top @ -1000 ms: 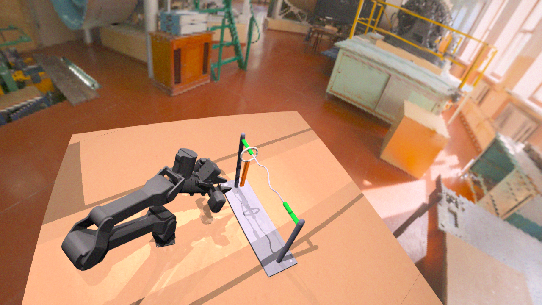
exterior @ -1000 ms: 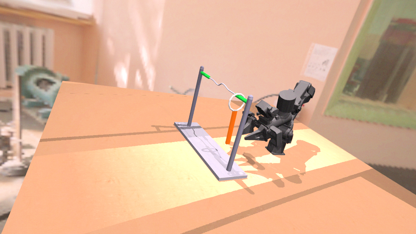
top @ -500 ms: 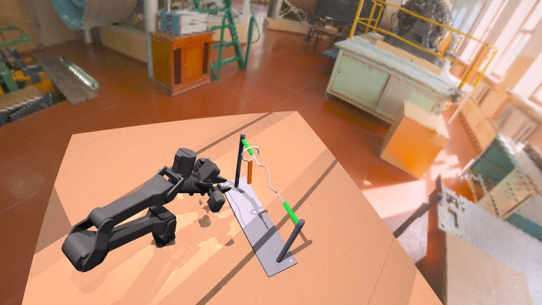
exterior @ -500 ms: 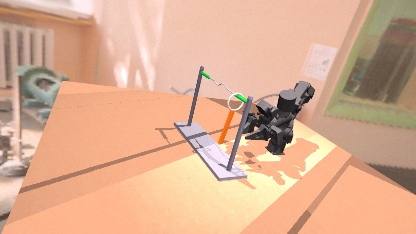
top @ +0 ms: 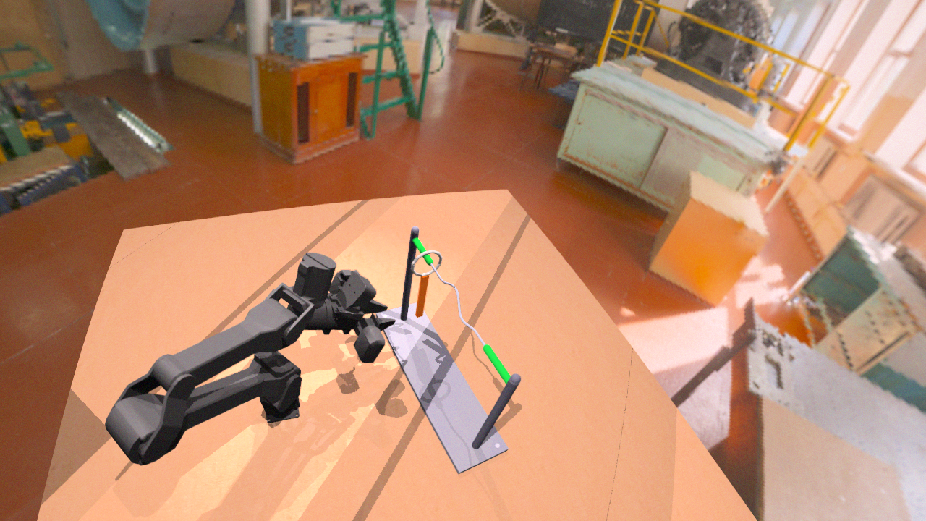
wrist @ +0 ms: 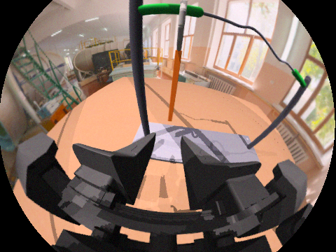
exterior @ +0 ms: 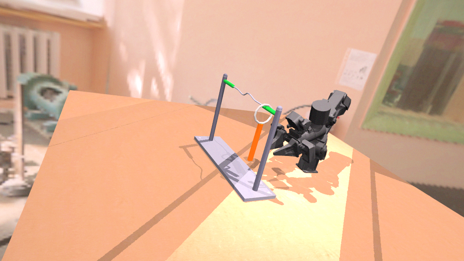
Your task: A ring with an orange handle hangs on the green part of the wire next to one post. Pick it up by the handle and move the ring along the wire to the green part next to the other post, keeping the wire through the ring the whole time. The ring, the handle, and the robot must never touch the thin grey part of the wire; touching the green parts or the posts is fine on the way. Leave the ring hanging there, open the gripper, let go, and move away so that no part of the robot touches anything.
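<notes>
The ring (top: 440,260) (exterior: 254,114) (wrist: 183,10) hangs around the green wire section (top: 420,247) (exterior: 270,110) (wrist: 159,9) by the near post (top: 408,278) (exterior: 267,149) (wrist: 138,63), its orange handle (top: 422,296) (exterior: 255,142) (wrist: 175,85) pointing down. The gripper (top: 390,312) (exterior: 272,151) (wrist: 168,137) is released, its fingers parted around nothing; the wrist view alone shows that gap plainly. In the exterior view the post partly hides one finger. Open room lies between handle and fingertips, above the base plate (top: 446,395) (exterior: 227,162) (wrist: 241,143).
</notes>
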Tool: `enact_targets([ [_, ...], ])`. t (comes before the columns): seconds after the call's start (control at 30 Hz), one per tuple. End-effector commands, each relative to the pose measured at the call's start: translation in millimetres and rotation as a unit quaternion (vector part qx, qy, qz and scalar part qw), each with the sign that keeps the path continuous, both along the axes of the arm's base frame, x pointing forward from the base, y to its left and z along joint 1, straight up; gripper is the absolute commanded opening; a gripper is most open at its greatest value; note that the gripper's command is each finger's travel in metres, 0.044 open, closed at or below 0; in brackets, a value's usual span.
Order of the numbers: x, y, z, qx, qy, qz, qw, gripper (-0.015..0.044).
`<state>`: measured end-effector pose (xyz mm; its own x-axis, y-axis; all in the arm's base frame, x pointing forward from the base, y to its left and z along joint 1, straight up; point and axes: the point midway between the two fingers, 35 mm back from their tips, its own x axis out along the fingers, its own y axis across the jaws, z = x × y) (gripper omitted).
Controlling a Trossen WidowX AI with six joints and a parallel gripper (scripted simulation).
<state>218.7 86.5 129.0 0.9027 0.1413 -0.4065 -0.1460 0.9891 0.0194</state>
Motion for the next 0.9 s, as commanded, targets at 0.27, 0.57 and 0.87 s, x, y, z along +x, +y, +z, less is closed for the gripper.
enact_targets([
  [0.27,-36,-8,16,0.000,-0.001,0.001,1.000,0.0344],
  [0.57,-40,-11,18,-0.001,-0.002,0.001,1.000,0.0440],
  [0.87,-40,-11,18,-0.001,-0.002,0.001,1.000,0.0440],
])
